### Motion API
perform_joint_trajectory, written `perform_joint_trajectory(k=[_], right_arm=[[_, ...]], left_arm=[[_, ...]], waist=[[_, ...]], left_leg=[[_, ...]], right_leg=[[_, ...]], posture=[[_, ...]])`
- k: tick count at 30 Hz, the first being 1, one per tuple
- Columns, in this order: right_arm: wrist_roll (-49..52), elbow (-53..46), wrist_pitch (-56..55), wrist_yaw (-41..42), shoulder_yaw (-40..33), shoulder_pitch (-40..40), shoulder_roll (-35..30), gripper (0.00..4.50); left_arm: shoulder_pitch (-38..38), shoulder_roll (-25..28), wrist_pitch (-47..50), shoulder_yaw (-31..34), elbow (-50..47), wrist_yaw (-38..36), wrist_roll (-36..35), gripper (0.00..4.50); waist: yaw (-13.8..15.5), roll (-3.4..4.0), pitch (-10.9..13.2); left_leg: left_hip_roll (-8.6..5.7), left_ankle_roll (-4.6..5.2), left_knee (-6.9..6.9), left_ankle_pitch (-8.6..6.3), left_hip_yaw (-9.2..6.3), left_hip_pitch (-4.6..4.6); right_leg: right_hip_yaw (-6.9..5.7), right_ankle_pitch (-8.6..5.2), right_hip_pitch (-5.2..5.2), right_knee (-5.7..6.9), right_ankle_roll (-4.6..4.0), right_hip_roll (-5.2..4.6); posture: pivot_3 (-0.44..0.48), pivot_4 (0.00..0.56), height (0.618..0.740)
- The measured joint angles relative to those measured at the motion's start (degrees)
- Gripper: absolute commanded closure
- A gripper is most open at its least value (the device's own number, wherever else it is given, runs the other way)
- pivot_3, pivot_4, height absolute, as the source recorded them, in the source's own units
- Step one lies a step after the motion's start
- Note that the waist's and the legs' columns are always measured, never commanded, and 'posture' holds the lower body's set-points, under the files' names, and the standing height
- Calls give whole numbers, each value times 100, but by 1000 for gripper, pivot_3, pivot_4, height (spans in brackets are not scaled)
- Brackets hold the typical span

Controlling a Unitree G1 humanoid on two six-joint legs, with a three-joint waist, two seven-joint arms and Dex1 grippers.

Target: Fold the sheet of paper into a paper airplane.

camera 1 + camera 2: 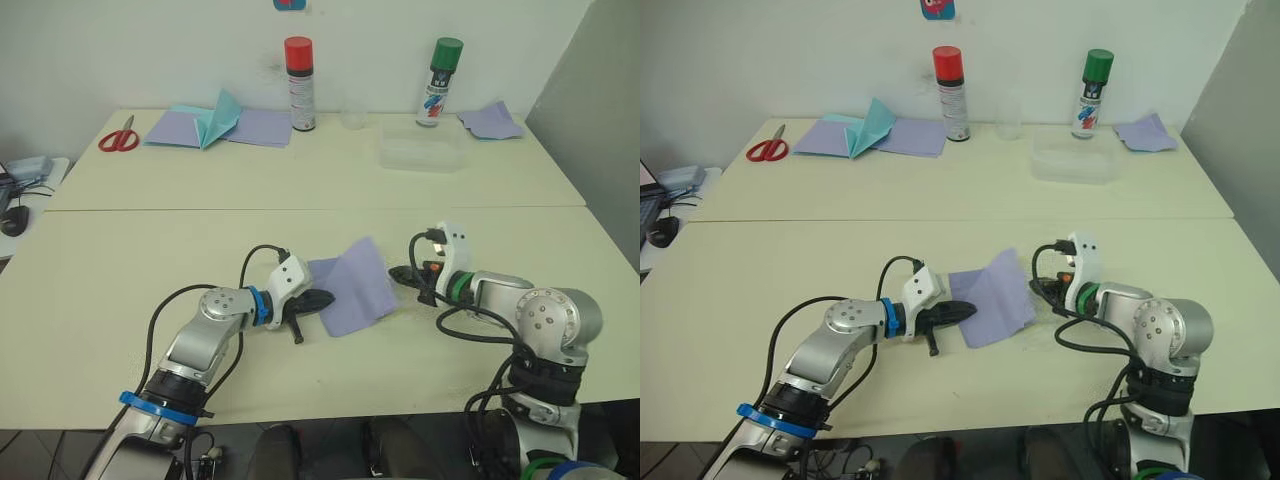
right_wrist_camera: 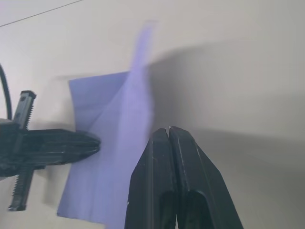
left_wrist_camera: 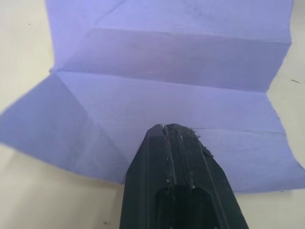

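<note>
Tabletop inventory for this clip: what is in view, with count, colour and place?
Sheet of paper: 1, lavender, creased, partly raised, near table between the grippers.
Teal folded paper: 1, far left, on flat lavender sheets.
Scissors: 1, red handles, far left.
Spray cans: 2, red cap, green cap, far edge.
Clear container: 1, by the green-capped can.
Lavender scrap: 1, far right.
Left gripper: shut, on the sheet's left edge.
Right gripper: shut, at the sheet's right edge.

Sheet of paper sits mid-table toward the front edge, left gripper apparently touching its left edge, right gripper just beside its right.
</note>
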Motion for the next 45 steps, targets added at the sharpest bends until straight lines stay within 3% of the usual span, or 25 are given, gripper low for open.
perform_joint_trajectory(k=[11, 14, 18, 23, 27, 31, 34, 43, 45], right_arm=[[41, 212, -448, 434, 428, 220, -327, 4457], [133, 306, -512, 592, 379, 177, -506, 3883], [245, 578, -509, 710, 157, -10, -639, 2579], [434, 882, -334, 650, -106, -335, -341, 811], [430, 1322, -277, 480, -79, -428, 38, 811], [412, 1504, -270, 406, 42, -467, 15, 811], [418, 1573, -266, 410, 157, -466, 23, 1342], [497, 1546, 96, 390, 140, -240, 144, 4482], [497, 1440, 232, 338, 57, -229, 218, 4482]], left_arm=[[-248, 13, -144, -105, 271, -298, 28, 4500], [-267, -1, -222, -135, 340, -346, 37, 4500], [-270, -4, -307, -145, 369, -358, 95, 4500], [-283, -34, -355, -158, 416, -365, 120, 4500], [-336, -88, -356, -193, 470, -373, 133, 4500], [-357, -88, -358, -216, 477, -380, 144, 4500], [-358, -87, -358, -216, 477, -379, 153, 4500], [-348, -85, -328, -175, 452, -367, 140, 4500], [-350, -99, -252, -139, 452, -348, 106, 4500]], waist=[[3, 0, -2], [6, 0, -2], [8, 0, -2], [9, 4, -6], [23, 10, -11], [28, 10, -11], [28, 11, -12], [28, 11, -12], [23, 12, -12]], left_leg=[[1, 0, 5, 0, -1, -1], [1, 0, 6, 0, 0, -1], [0, 0, 7, 0, 0, 0], [1, 1, 7, 1, 0, 0], [1, 1, 13, 1, 2, -4], [1, 1, 19, 0, 1, -4], [1, 1, 20, 0, 1, -4], [3, 1, 21, 0, 1, -5], [3, 1, 23, 0, -1, -5]], right_leg=[[0, 0, 3, 0, 1, 4], [2, 1, 3, 0, 1, 2], [2, 1, 4, 1, 1, 3], [3, 1, 6, 4, 0, 6], [3, 1, 6, 4, 1, 4], [3, 2, 6, 4, 3, 2], [1, 2, 6, 5, 3, 2], [1, 2, 6, 6, 3, 3], [0, 2, 6, 8, 3, 3]], posture=[[0, 150, 740], [0, 150, 740], [0, 150, 740], [0, 150, 740], [0, 150, 740], [0, 150, 740], [0, 150, 740], [0, 150, 740], [0, 150, 740]])
